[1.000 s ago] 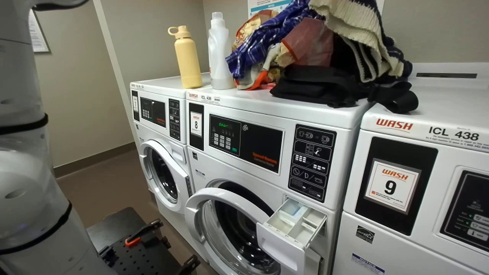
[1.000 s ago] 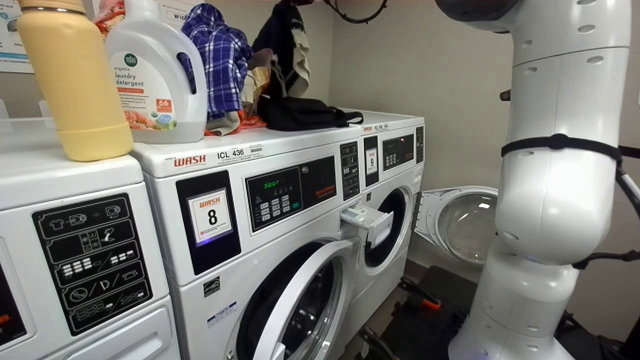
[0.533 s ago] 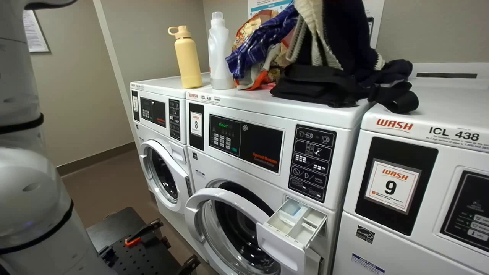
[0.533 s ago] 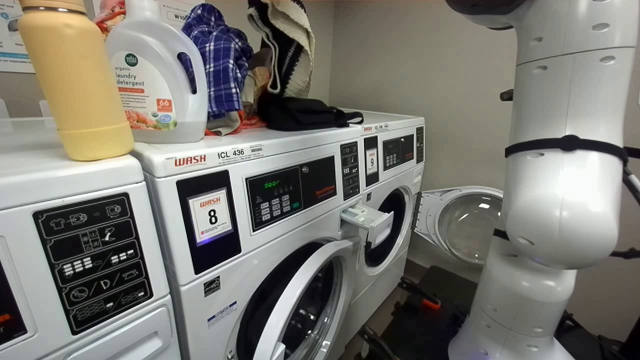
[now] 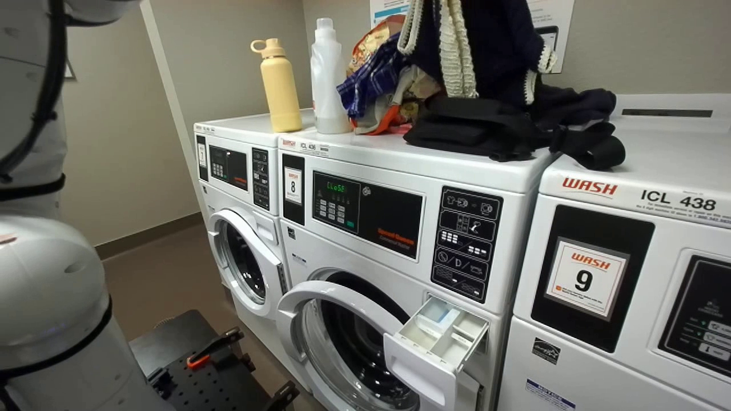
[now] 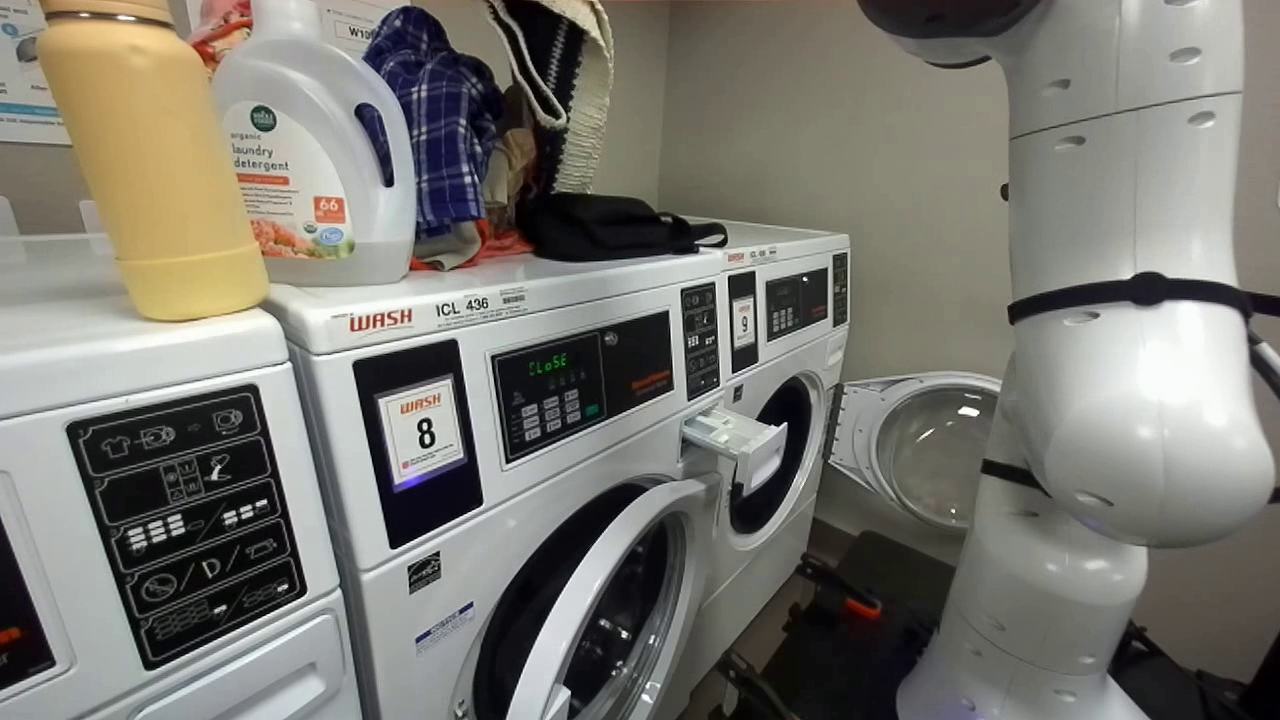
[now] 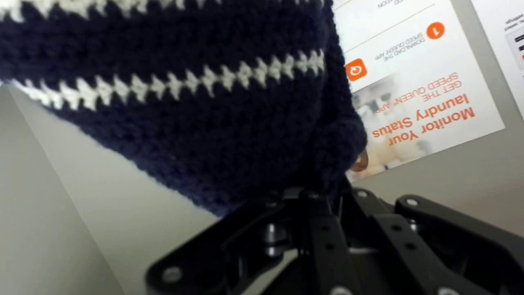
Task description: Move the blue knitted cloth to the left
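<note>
The blue knitted cloth [image 5: 502,45] is dark navy with cream edges and stripes. It hangs from above the top of the picture, over the black bag [image 5: 474,125]. It also shows in an exterior view [image 6: 590,110], behind the bag. In the wrist view, my gripper [image 7: 332,196] is shut on a fold of the knitted cloth [image 7: 196,135], which fills the upper left. The gripper is out of both exterior views. More dark cloth [image 5: 577,105] lies right of the bag; I cannot tell whether it belongs to the held cloth.
A blue plaid cloth [image 6: 440,120] and orange-patterned cloths lie on washer 8. A detergent bottle [image 6: 310,150] and yellow bottle [image 6: 150,170] stand to their left in both exterior views. A detergent drawer [image 5: 437,337] and round door [image 5: 302,319] stand open.
The knitted cloth has swung and turned. In an exterior view it has moved left, now covering part of the plaid cloth. The arm has moved up and sideways. The washer display changed from "door" to "close".
</note>
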Action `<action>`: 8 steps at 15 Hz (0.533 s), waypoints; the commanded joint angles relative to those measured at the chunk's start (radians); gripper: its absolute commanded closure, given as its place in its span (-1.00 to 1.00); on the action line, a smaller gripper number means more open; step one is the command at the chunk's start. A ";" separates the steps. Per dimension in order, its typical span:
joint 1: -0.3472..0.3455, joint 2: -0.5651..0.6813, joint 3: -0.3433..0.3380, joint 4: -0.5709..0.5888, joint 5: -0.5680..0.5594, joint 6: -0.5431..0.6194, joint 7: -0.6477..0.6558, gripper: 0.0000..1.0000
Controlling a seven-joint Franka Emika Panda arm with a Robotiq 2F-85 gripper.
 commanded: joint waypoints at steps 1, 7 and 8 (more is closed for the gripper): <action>0.068 0.105 0.004 0.215 -0.070 -0.087 0.004 0.95; 0.138 0.193 0.004 0.333 -0.078 -0.121 -0.024 0.95; 0.147 0.203 0.001 0.343 -0.082 -0.126 -0.020 0.95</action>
